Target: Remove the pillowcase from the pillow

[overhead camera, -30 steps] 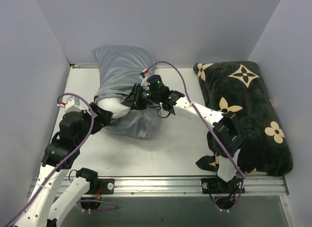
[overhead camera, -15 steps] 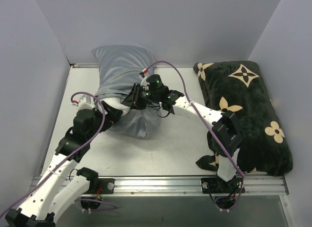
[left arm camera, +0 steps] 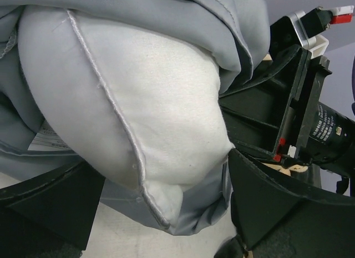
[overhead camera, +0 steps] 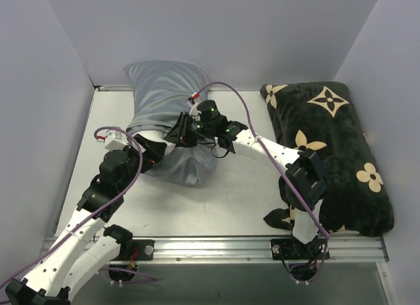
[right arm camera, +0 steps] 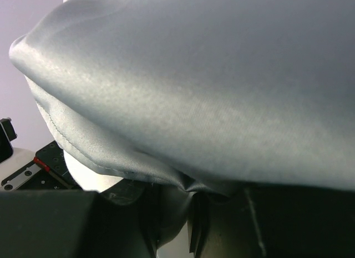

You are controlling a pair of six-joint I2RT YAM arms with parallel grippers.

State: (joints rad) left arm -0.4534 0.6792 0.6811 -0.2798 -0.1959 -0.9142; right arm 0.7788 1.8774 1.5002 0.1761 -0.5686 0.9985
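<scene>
The blue-grey pillowcase (overhead camera: 164, 98) lies bunched at the back left and still covers most of the white pillow (overhead camera: 155, 140), whose near end bulges out of the opening. In the left wrist view the bare pillow corner (left arm camera: 161, 114) sits between the wide-apart jaws of my left gripper (left arm camera: 163, 177), with pillowcase folds (left arm camera: 222, 25) above and below it. In the top view my left gripper (overhead camera: 155, 149) is at that exposed end. My right gripper (overhead camera: 180, 134) is shut on a fold of the pillowcase (right arm camera: 211, 75), which is pinched between its jaws (right arm camera: 192, 211).
A large black cushion with tan flower and star motifs (overhead camera: 328, 147) fills the right side of the table, next to the right arm. Grey walls (overhead camera: 216, 36) close in the back and both sides. A metal rail (overhead camera: 216, 246) runs along the front edge.
My left arm has reached forward and right, bringing its open jaws around the exposed pillow end. The right gripper has kept its hold on the pillowcase and has not moved.
</scene>
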